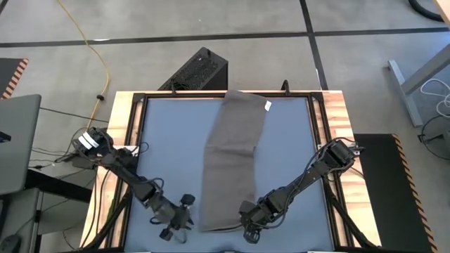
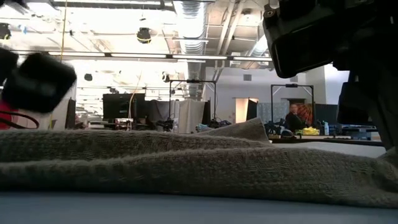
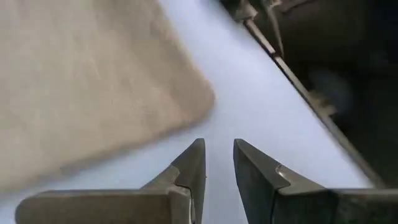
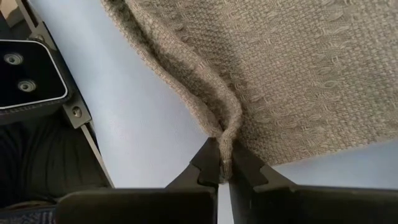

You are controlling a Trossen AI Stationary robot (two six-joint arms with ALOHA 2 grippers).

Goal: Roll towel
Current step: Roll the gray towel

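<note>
From above, the towel (image 1: 234, 158) lies lengthwise on the tabletop (image 1: 295, 154). The left wrist view shows the left end effector (image 3: 219, 163) slightly parted, empty, beside it. The right wrist view shows the right end effector (image 4: 222, 163) pinching the towel's edge.

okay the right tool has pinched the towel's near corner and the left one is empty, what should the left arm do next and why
Probably ease the left tool over to the towel's other near corner and pinch it. It hangs open over bare mat just short of that corner, while the right tool already grips its edge, and rolling likely needs both corners.
</note>
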